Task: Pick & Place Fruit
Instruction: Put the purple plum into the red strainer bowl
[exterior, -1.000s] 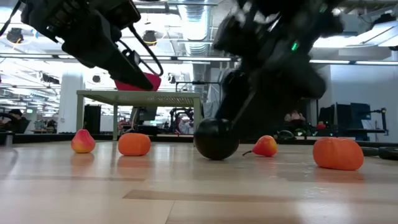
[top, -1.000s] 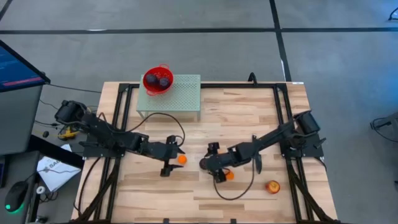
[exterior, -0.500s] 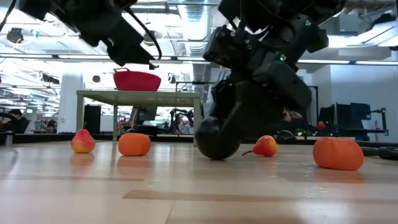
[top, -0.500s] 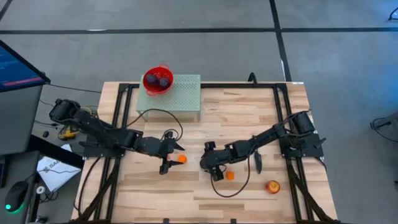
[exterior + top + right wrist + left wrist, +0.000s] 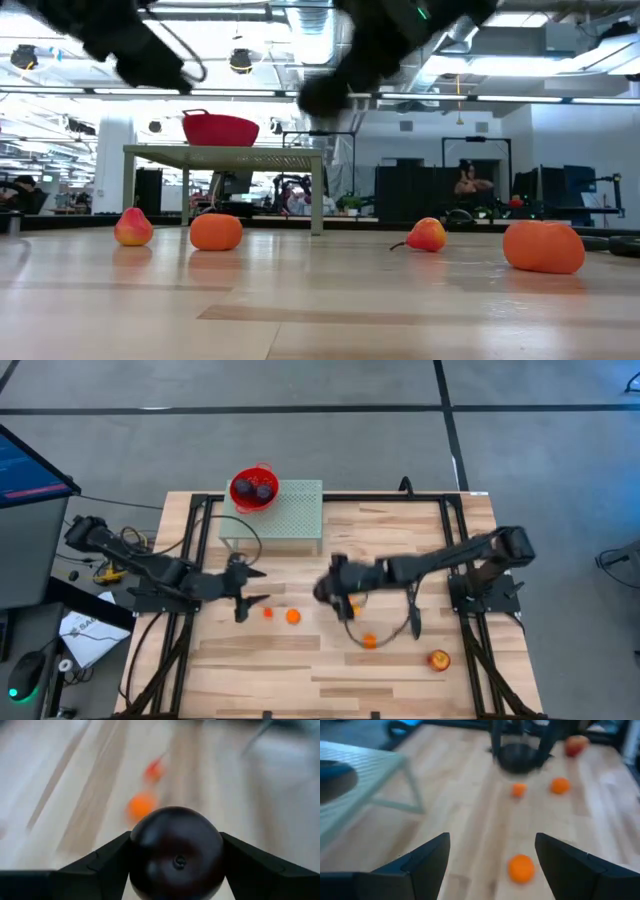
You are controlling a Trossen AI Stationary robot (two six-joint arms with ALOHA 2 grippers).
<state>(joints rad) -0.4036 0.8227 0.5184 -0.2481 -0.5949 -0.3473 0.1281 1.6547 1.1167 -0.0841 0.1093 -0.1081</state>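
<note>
Light wooden table, fruit scattered, right arm carrying a plum.

Nearest the front edge, at right, lies the red-yellow apple (image 5: 438,659), with an orange ball (image 5: 369,642) left of it. Mid-table sit one more orange ball and two small pears. The right gripper (image 5: 175,865) is clamped on a dark purple plum (image 5: 175,851), raised above the table centre. The left gripper (image 5: 492,857) hovers at left, fingers apart and empty. Far left, a red bowl (image 5: 254,490) holding two plums (image 5: 263,490) stands on a pale green rack (image 5: 290,515).

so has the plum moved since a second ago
Yes. The right gripper has lifted the plum off the table and carried it toward the green stand.
</note>
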